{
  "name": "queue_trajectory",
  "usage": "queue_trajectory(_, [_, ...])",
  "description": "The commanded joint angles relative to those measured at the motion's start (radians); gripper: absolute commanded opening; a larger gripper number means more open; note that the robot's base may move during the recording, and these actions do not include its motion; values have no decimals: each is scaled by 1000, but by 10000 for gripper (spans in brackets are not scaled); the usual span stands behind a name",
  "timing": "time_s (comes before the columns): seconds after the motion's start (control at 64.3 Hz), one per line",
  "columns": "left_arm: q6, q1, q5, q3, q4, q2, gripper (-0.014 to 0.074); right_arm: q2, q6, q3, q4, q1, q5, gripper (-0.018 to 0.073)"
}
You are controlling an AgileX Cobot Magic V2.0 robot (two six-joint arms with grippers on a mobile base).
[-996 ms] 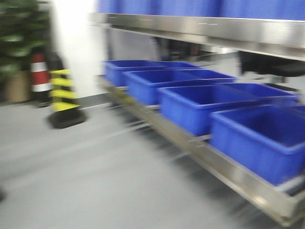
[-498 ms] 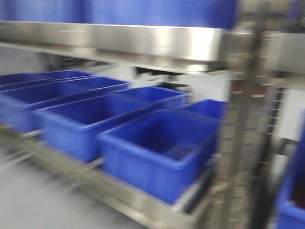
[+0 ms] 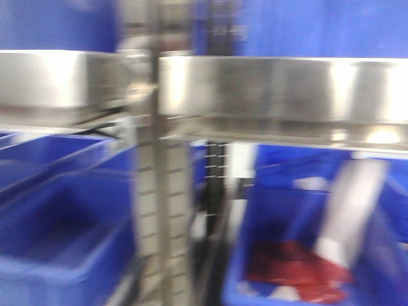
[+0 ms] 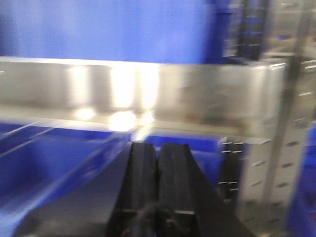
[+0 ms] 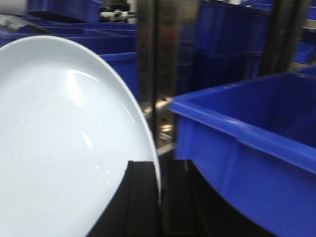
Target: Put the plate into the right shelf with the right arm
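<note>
Front view, heavily blurred: the broad shiny steel rail of the right shelf [image 3: 274, 89] crosses the upper picture. A perforated grey upright [image 3: 159, 210] stands left of centre. A blue bin [image 3: 57, 242] sits on the lower left. Another blue bin on the lower right [image 3: 274, 217] holds red material [image 3: 287, 268] and a pale slanted shape too blurred to name. More blue plastic shows above the rail. No arm or plate appears here.

Left wrist view, also blurred: the left gripper [image 4: 158, 192] rises from the bottom centre, its two black fingers pressed flat together with nothing between them. Ahead of it run a bright steel rail and blue bins, with a perforated upright at the right.

Right wrist view: the plate [image 5: 64, 138], plain white and glossy, fills the left half, seen tilted on edge. The right gripper [image 5: 159, 187] is closed on its lower right rim, one black finger [image 5: 143, 197] lying over the plate's face and the other behind the rim. Beyond the plate stands a steel upright [image 5: 158, 64], and near it on the right a large blue bin [image 5: 247, 148]. The plate is in the air, not inside any bin.
</note>
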Motion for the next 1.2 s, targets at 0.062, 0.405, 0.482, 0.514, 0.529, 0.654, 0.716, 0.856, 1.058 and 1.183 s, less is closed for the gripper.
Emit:
queue_trajectory(0.062, [-2, -5, -89, 10, -2, -11, -47, 2, -2, -29, -21, 1, -92, 64])
queue_trajectory(0.405, [-2, -5, -89, 10, -2, -11, -47, 2, -2, -29, -21, 1, -92, 64])
queue_trajectory(0.482, [-2, -5, -89, 10, -2, -11, -47, 2, -2, -29, -21, 1, -92, 64])
queue_trajectory(0.514, [-2, -5, -89, 10, -2, -11, -47, 2, -2, -29, -21, 1, -92, 64])
queue_trajectory(0.529, [-2, -5, -89, 10, -2, -11, -47, 2, -2, -29, -21, 1, -92, 64])
queue_trajectory(0.654, [-2, -5, -89, 10, -2, -11, -47, 2, -2, -29, -21, 1, -92, 64])
queue_trajectory(0.716, [-2, -5, -89, 10, -2, -11, -47, 2, -2, -29, -21, 1, -92, 64])
queue_trajectory(0.856, [-2, -5, -89, 10, -2, -11, -47, 2, -2, -29, -21, 1, -92, 64])
queue_trajectory(1.058, [-2, -5, -89, 10, -2, -11, -47, 2, -2, -29, -21, 1, -92, 64])
queue_trajectory(1.183, [-2, -5, -89, 10, -2, -11, -47, 2, -2, -29, -21, 1, -92, 64])
